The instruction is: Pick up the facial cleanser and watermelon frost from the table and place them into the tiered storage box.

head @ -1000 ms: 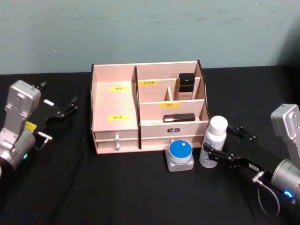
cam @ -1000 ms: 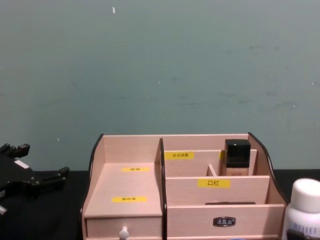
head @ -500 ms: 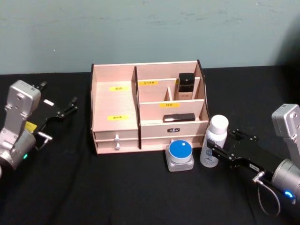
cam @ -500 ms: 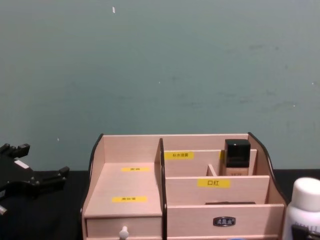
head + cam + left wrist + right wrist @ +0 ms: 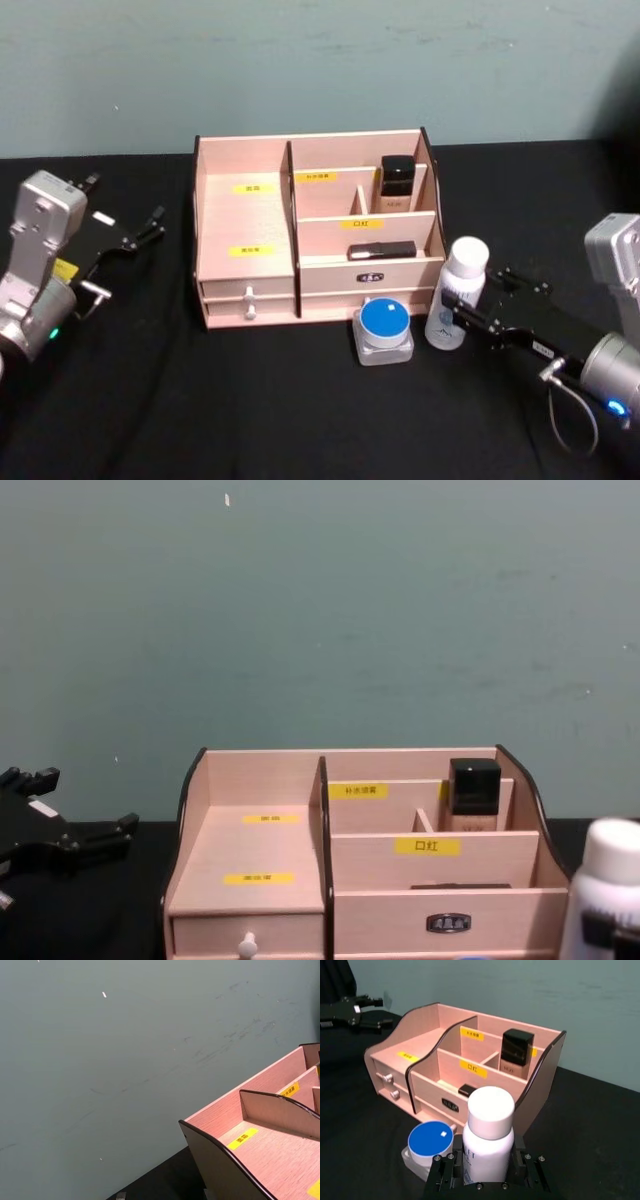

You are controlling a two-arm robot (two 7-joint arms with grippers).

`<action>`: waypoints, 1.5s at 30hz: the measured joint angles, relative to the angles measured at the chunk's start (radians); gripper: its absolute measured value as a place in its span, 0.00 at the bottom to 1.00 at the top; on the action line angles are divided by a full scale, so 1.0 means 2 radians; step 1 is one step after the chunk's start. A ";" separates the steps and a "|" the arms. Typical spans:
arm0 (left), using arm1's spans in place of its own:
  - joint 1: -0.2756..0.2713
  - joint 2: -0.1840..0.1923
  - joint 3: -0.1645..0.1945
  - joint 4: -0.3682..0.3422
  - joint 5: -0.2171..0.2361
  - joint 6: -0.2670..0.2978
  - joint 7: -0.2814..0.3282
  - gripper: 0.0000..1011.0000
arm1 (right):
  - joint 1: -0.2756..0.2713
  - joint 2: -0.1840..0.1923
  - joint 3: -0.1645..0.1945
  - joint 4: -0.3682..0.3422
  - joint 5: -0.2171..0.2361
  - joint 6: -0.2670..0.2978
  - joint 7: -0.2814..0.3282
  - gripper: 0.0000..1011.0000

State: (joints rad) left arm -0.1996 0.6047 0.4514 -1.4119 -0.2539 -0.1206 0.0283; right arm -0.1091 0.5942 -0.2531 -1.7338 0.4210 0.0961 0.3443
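Black table [image 5: 360,1125]: right gripper [image 5: 484,1162] clasps bottle [image 5: 489,1125], base hidden.

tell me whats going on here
The right gripper has its fingers closed around the white bottle, which stands upright just in front of the right end of the tiered storage box. The blue-lidded jar sits untouched beside the bottle on the black table. Neither item is in the box yet. The left gripper is parked, open, off to the box's left.
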 joint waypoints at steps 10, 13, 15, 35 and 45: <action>0.000 0.000 0.000 0.000 0.000 0.000 0.000 0.99 | 0.001 0.010 0.022 -0.052 0.026 0.027 0.023 0.59; 0.000 0.000 0.000 0.000 0.000 0.000 0.000 0.99 | 0.003 0.019 0.025 -0.074 0.042 0.035 0.035 0.59; 0.000 0.000 0.000 0.000 0.000 0.000 0.000 0.99 | 0.006 0.022 0.026 -0.083 0.048 0.038 0.040 0.59; 0.000 0.000 0.000 0.000 0.000 0.000 0.000 0.99 | 0.161 -0.018 -0.065 -0.033 0.031 0.046 0.050 0.59; 0.000 0.000 0.000 0.000 0.000 0.000 0.000 0.99 | 0.211 -0.046 -0.088 0.032 0.015 0.044 0.046 0.59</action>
State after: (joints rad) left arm -0.1995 0.6047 0.4514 -1.4120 -0.2539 -0.1206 0.0283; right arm 0.3134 0.5020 -0.4297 -1.6692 0.4515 0.1850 0.4358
